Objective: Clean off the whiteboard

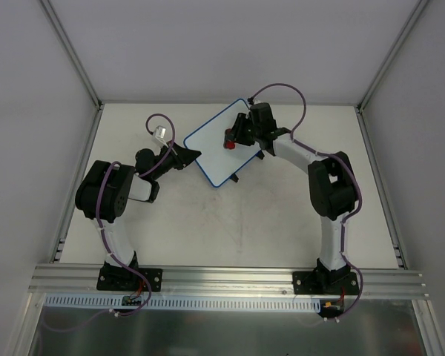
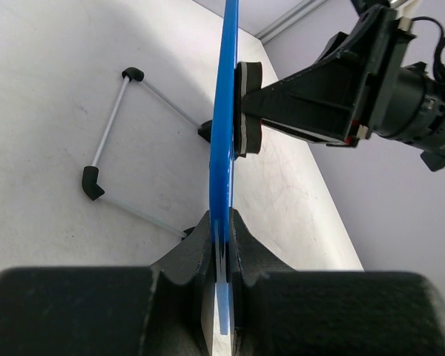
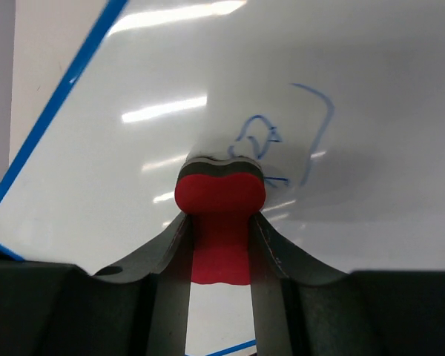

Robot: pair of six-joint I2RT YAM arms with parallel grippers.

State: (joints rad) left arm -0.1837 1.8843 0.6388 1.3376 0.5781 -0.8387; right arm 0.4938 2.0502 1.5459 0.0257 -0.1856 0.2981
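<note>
From above, a small white rectangular whiteboard with rounded corners and a thin blue rim sits turned at a diagonal on the pale table, toward the far middle. The left gripper meets the whiteboard at its left corner, with the fingers shut on the rim. The right gripper hangs over the whiteboard's right half, pinching a small red eraser that lies against the white face. A black foot pokes out from under the whiteboard's near-right edge.

The left wrist camera sees the whiteboard edge-on, as a narrow blue strip running up the middle. The left gripper is closed tight on its lower rim, one black finger on each face. To the left of the whiteboard, on its back side, a thin metal wire stand with black corner caps rests on the table. To the right, the right gripper pushes the eraser flat against the front face.

In the right wrist view, the whiteboard fills the frame, with its blue rim at the left. The right gripper has its fingers closed on the sides of the red eraser, whose dark pad touches the surface. A blue scribble lies just beyond and to the right of the eraser, and its nearest lines touch the pad.
</note>
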